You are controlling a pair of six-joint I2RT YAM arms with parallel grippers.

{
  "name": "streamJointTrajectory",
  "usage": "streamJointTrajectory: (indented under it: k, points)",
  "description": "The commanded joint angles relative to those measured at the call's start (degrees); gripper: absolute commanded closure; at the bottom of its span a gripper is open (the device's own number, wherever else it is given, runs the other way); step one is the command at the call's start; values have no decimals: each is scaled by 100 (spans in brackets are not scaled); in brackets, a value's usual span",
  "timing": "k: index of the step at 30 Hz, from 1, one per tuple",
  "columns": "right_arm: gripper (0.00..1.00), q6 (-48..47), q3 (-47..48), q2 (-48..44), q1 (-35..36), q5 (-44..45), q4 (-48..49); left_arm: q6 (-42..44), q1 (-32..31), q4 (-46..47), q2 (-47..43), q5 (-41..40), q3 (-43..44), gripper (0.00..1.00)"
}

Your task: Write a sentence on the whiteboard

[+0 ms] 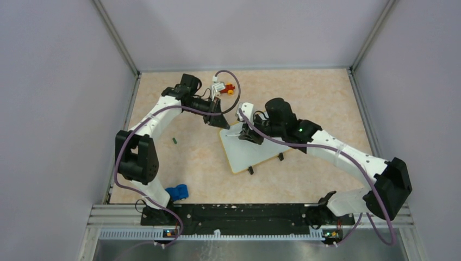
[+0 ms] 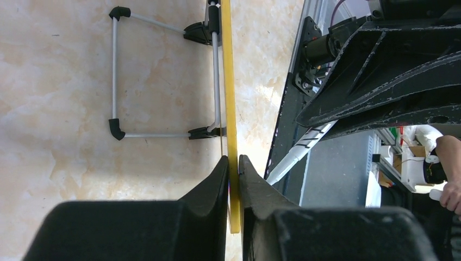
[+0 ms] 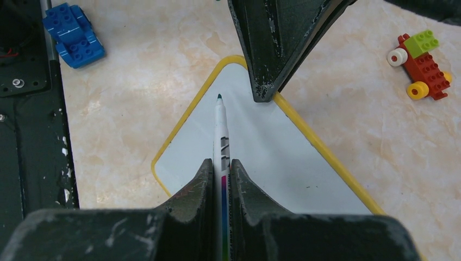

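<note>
The whiteboard (image 1: 251, 151), white with a yellow rim, lies tilted at the table's middle. My left gripper (image 1: 220, 120) is shut on its far corner. The left wrist view shows the rim edge-on (image 2: 228, 81) between the fingertips of the left gripper (image 2: 233, 159), with the wire stand and black feet (image 2: 115, 128) behind. My right gripper (image 3: 220, 162) is shut on a white marker (image 3: 221, 128), whose green tip is at or just over the board's (image 3: 277, 157) upper part, near the left gripper's fingers (image 3: 272, 49). No green lettering shows on the board.
A blue brick car (image 1: 177, 192) sits by the left arm's base and shows in the right wrist view (image 3: 73, 35). A red, yellow and green brick toy (image 1: 228, 88) lies at the far edge. A small dark green cap (image 1: 175, 140) lies left of the board. Walls enclose the table.
</note>
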Motion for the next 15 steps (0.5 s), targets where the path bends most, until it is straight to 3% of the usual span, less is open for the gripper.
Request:
streamJointTrajectory:
  k: [1,9,15]
  points:
    - [100,129,362,124,67,41,289,4,-16,174,-118,157,2,88]
    - [100,166,373,208,139,41,343,-38,-16,209,-107,141,-23,100]
    - [100,175,421,269,196,80,426,-59,-12,225,-78,112,-35,100]
